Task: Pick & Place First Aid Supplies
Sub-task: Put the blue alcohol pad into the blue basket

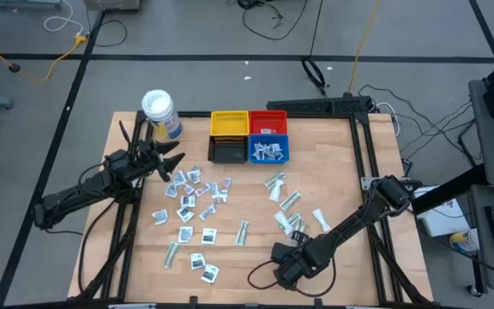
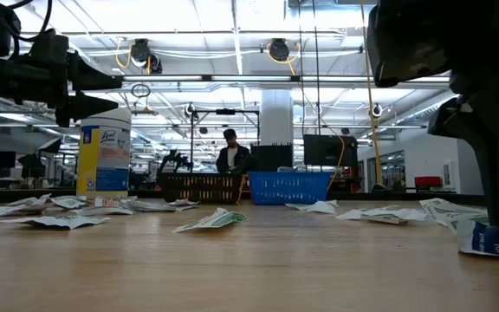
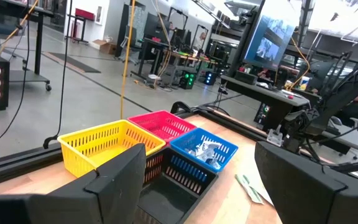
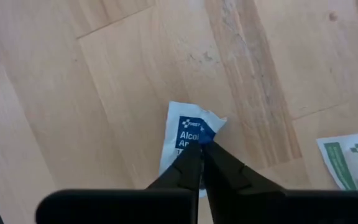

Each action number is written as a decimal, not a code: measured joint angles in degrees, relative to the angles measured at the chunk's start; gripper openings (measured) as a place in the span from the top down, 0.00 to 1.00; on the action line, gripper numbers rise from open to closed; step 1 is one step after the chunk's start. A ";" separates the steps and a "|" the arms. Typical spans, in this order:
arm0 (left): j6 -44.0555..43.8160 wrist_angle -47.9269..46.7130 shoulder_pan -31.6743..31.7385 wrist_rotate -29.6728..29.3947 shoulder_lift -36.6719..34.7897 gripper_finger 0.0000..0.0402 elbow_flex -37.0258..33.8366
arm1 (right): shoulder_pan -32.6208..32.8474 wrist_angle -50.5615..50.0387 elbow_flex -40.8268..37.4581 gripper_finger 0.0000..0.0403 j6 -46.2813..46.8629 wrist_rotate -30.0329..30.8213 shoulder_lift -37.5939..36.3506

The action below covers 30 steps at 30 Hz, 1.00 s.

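Right gripper (image 4: 201, 148) pinched on one blue-marked packet (image 4: 188, 134), table's 5 o'clock; left gripper (image 1: 171, 165) wide; four bins (image 1: 249, 136) at 12.

You see a white packet (image 4: 188, 140) with a blue label on the pale wood-grain worktop (image 4: 73, 93); the bins are yellow (image 1: 229, 124), red (image 1: 268, 122), blue (image 1: 269, 150) and black (image 1: 227, 151).

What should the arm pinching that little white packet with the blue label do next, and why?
Probably lift straight up. The right gripper is shut on the small white packet with a blue label, which lies flat on the wooden table; the bins stand across the table, so it must clear the surface first.
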 joint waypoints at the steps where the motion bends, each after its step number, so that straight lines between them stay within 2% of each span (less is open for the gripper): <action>1: 0.00 0.00 0.00 0.00 0.00 0.24 0.02 | -0.27 -0.04 -0.03 0.99 -0.23 -0.29 -0.26; 8: 0.00 0.00 0.00 0.02 0.00 0.24 0.02 | -3.48 -3.49 -0.20 1.00 -5.58 -4.20 -6.91; 14: 0.00 0.00 0.00 0.01 0.01 0.24 0.02 | -6.52 -10.45 -0.20 1.00 -11.20 -6.34 -12.38; 22: 0.00 0.00 -0.02 0.02 0.00 0.24 0.02 | -10.54 -19.70 -0.15 1.00 -14.58 -6.38 -19.17; 30: 0.00 0.00 0.00 0.00 0.02 0.24 0.00 | -14.44 -22.63 -0.15 1.00 -16.94 -8.30 -21.80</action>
